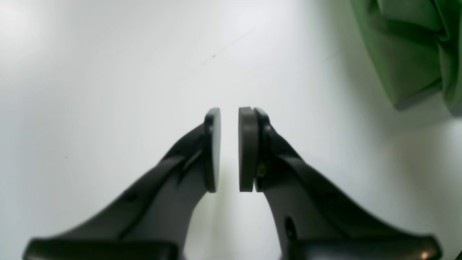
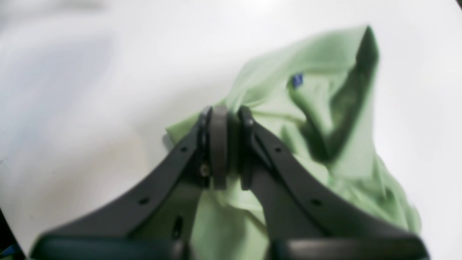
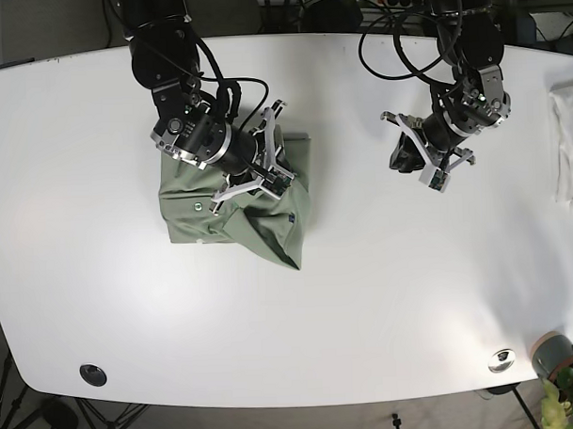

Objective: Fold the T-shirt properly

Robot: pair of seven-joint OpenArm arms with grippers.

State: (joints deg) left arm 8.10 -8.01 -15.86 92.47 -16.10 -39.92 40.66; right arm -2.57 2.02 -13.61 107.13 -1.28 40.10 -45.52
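The light green T-shirt (image 3: 197, 222) lies bunched on the white table (image 3: 383, 296), left of centre. One part of the cloth is raised and the lower right corner is drawn to a point. My right gripper (image 2: 231, 119) is shut on a fold of the T-shirt (image 2: 325, 54) near its upper right; in the base view this right gripper (image 3: 255, 176) sits over the cloth. My left gripper (image 1: 229, 119) hovers over bare table with only a thin slit between its pads and nothing in them. A corner of the T-shirt (image 1: 404, 54) lies well off to its side. In the base view the left gripper (image 3: 404, 154) is far right of the shirt.
A white cloth (image 3: 569, 153) lies at the table's right edge. A potted plant (image 3: 555, 360) stands past the front right corner. Two round fittings (image 3: 92, 375) (image 3: 501, 359) sit near the front edge. Cables hang behind both arms.
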